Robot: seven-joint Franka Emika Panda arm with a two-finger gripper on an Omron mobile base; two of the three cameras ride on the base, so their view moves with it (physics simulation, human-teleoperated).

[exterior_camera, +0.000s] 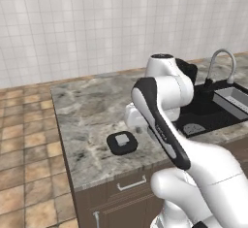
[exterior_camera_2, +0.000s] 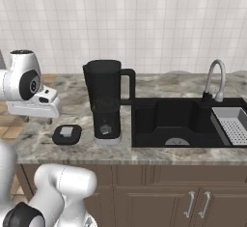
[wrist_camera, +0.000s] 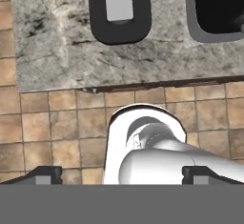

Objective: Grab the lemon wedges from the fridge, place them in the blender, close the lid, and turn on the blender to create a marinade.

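The black blender (exterior_camera_2: 107, 100) stands on the counter just left of the sink, with its jar top uncovered; its edge shows in the hand view (wrist_camera: 217, 11). The flat black lid (exterior_camera_2: 66, 134) with its grey centre cap lies on the counter left of the blender (exterior_camera: 122, 142) (wrist_camera: 120, 11). My gripper (exterior_camera_2: 34, 117) hovers above the counter's left front part, left of and higher than the lid. Its fingertips (wrist_camera: 45, 174) stand wide apart, open and holding nothing. The lemon wedges are hidden and the fridge is out of view.
A black sink (exterior_camera_2: 169, 120) with a curved faucet (exterior_camera_2: 214, 78) and a grey dish rack (exterior_camera_2: 231, 124) lies right of the blender. The marble counter (exterior_camera: 82, 110) ends at its left edge above a brown tiled floor (exterior_camera: 24, 144). Cabinet doors sit below.
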